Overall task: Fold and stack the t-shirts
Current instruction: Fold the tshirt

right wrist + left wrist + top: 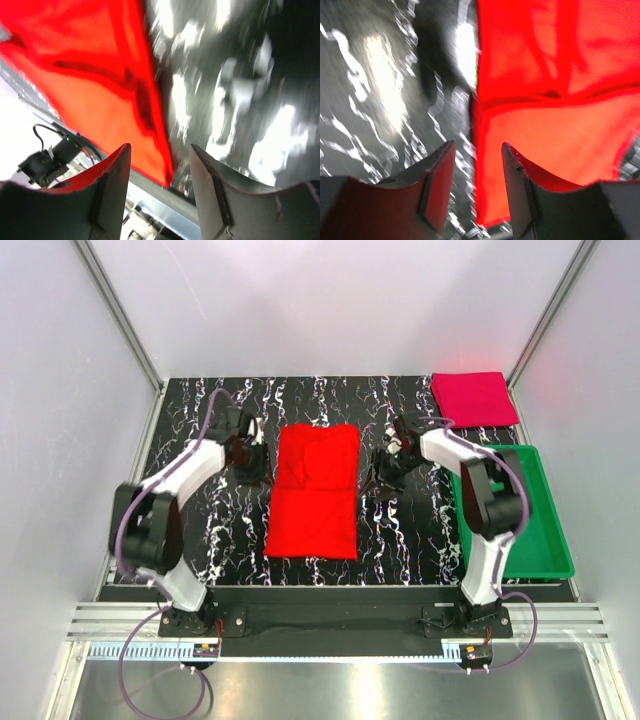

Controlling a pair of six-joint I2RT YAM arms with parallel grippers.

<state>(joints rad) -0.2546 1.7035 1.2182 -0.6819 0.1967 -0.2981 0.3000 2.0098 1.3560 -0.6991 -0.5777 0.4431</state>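
Lab cell: white panels (330, 300), aluminium frame (118, 312).

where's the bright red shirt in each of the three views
top external: the bright red shirt lies flat at the centre of the picture.
left wrist: the shirt fills the upper right.
right wrist: the shirt fills the upper left.
shared landmark: the black marbled table top, which borders the shirt's long edge in every view.
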